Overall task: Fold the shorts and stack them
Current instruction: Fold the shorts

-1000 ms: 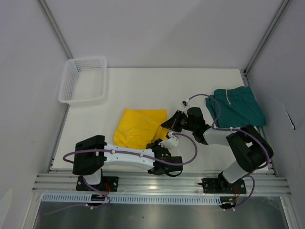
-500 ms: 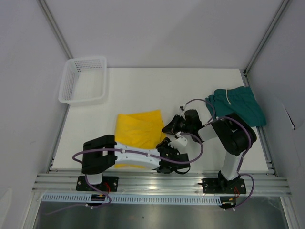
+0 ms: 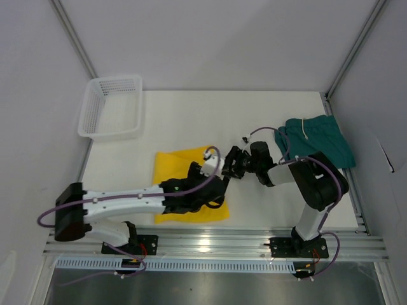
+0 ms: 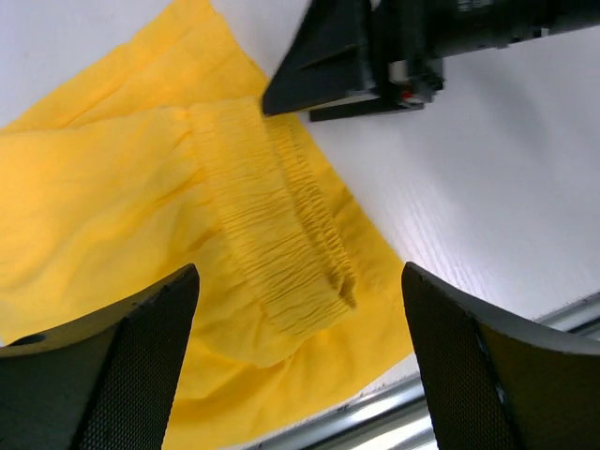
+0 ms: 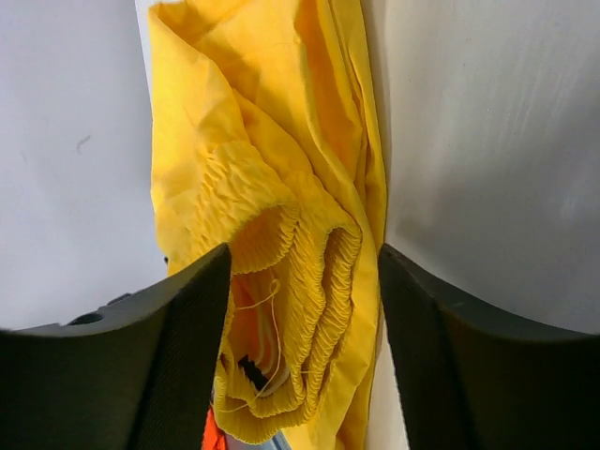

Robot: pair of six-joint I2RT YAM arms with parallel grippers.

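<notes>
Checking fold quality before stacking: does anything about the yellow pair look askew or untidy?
Yes. The yellow shorts lie roughly flat, but the elastic waistband at their right edge is bunched and gaping open, not flattened. The green shorts sit flat, apart, far right.

This looks like a robot test cell in a lab. Plain white panels (image 3: 203, 44) with aluminium corner struts (image 3: 356, 47) enclose a white surface (image 3: 191, 121), and an aluminium rail (image 3: 216, 244) carries the arms' bases.

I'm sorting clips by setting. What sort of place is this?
Probably a lab test cell, not a home: a white table boxed in by plain panels, two arms bolted to an aluminium rail, and only shorts and a mesh basket laid out.
</notes>
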